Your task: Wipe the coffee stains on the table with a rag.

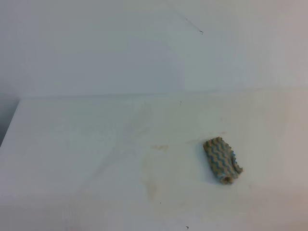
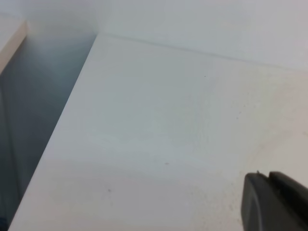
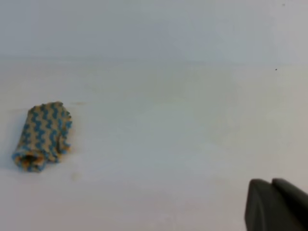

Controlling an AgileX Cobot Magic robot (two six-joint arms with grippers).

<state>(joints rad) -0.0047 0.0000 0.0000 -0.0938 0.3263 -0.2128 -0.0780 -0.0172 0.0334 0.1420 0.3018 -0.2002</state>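
Nearest you in the right wrist view, the right gripper (image 3: 275, 204) shows only as a dark block at the bottom right corner, its two fingers pressed together with nothing between them. It sits above bare table (image 3: 183, 144), well apart from the rag (image 3: 42, 137), which lies off to the left in that view.

In the left wrist view you get the same kind of glimpse: the left gripper (image 2: 274, 202) is a dark shape at the lower right corner. Its fingers look close together, but too little shows to tell for sure. Nothing is in it that you can see.

From the high view, neither arm shows. The rag (image 1: 222, 160) lies flat on the table (image 1: 72, 144), right of centre, blue-and-tan zigzag up, one end curled or frayed toward you. The stains (image 1: 153, 185) show as faint pale-brown smears left of the rag: a vertical streak near the front and a small darker dash (image 1: 160, 147) further back. The rag touches neither.

Beyond the table's far edge stands a plain white wall (image 1: 96, 48).
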